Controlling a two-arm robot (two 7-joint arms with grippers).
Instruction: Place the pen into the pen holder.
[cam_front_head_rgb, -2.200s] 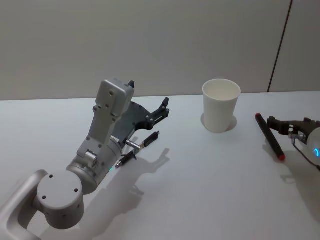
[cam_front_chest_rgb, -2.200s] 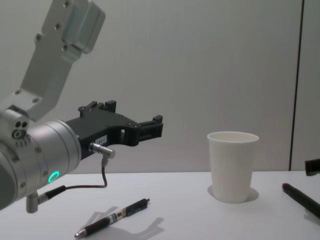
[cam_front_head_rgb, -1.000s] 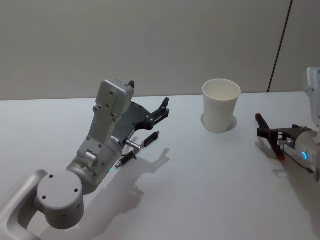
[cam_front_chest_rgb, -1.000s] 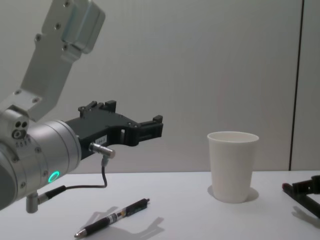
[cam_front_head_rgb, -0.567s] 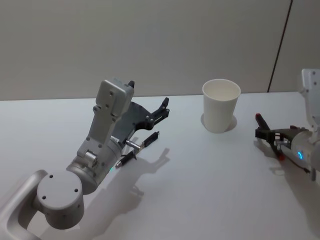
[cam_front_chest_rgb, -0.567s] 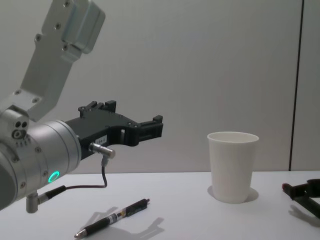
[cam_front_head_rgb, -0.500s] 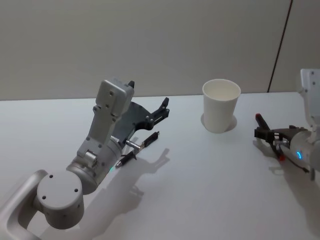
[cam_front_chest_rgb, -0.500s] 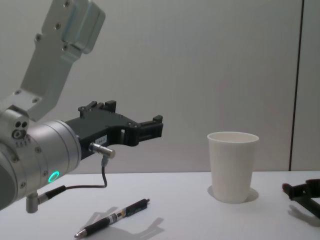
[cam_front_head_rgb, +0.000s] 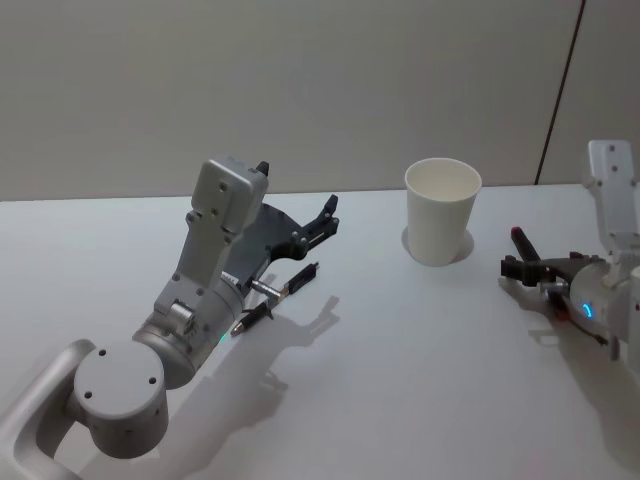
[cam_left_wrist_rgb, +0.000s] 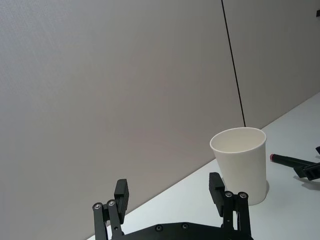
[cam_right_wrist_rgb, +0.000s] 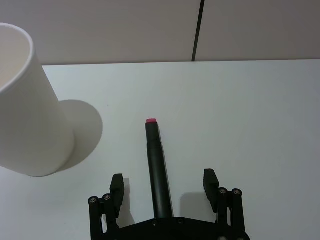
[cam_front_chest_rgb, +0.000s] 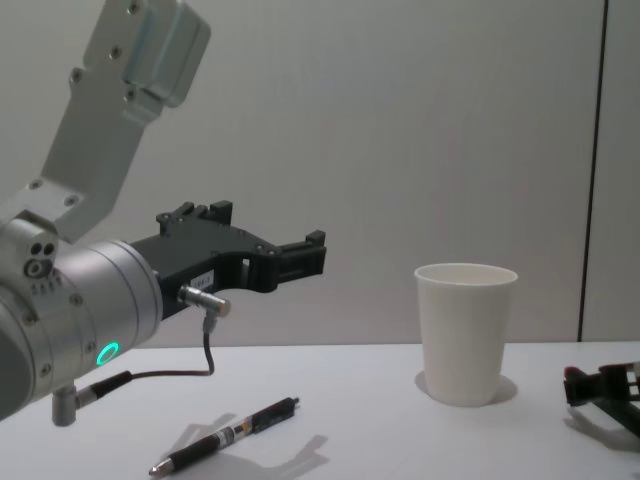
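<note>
Right hand spread, low over the surface, with a finger on each side of the pen and neither touching it. The pen lies flat between them at the cup's 4 o'clock, red tip toward the cup. Two seconds ago I had this hand at the pen's 3 o'clock, clear of it; it has since swung astride the barrel. Pen and cup unmoved. Left hand spread, parked at the cup's 9 o'clock above a second pen.
</note>
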